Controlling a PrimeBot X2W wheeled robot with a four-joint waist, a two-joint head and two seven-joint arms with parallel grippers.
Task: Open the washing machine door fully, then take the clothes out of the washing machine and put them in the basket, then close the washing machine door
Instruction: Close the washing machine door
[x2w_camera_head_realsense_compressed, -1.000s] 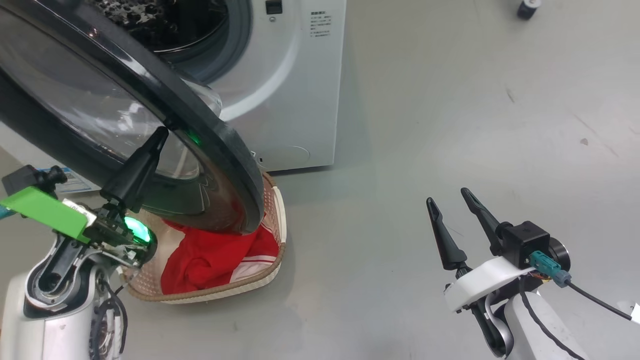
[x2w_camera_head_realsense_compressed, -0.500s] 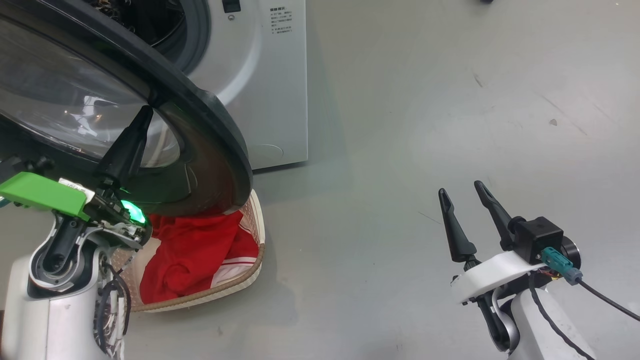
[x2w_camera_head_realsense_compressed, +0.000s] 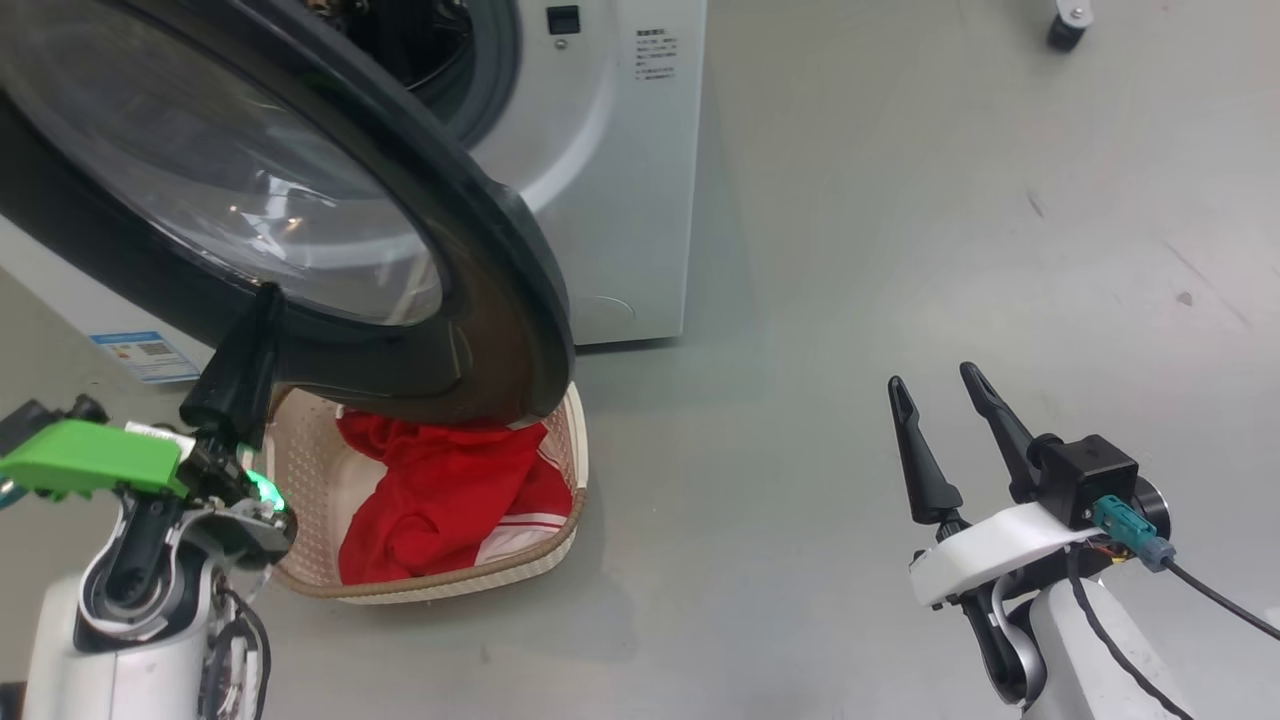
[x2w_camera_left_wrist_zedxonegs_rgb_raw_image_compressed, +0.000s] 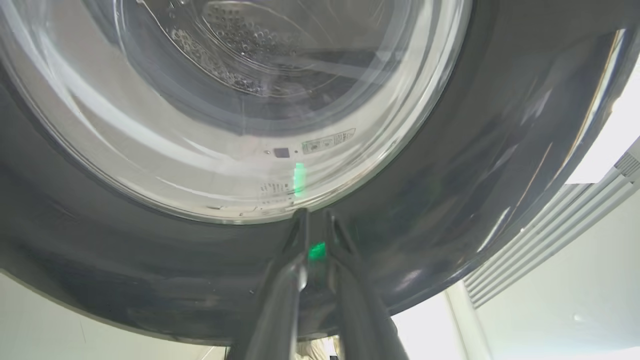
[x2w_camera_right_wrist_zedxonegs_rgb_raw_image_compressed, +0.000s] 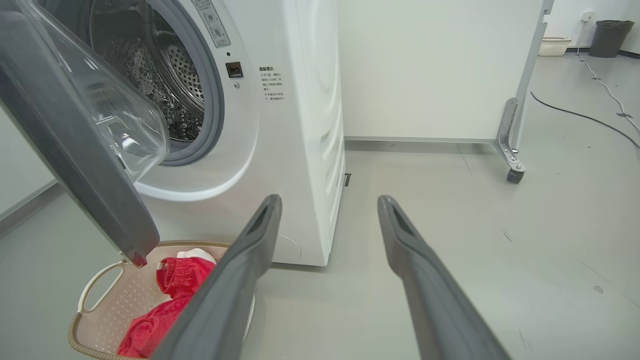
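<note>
The washing machine door looks stiff, heavy and slick, so push its black rim, where the left gripper touches, jaws barely parted; right gripper jaws spread.

A smooth grey floor, scuffed with a few dark marks, runs under bright, even light to a white partition standing on a metal foot with a caster. Beyond it, a black cable trails towards a dark bin by the far wall.
</note>
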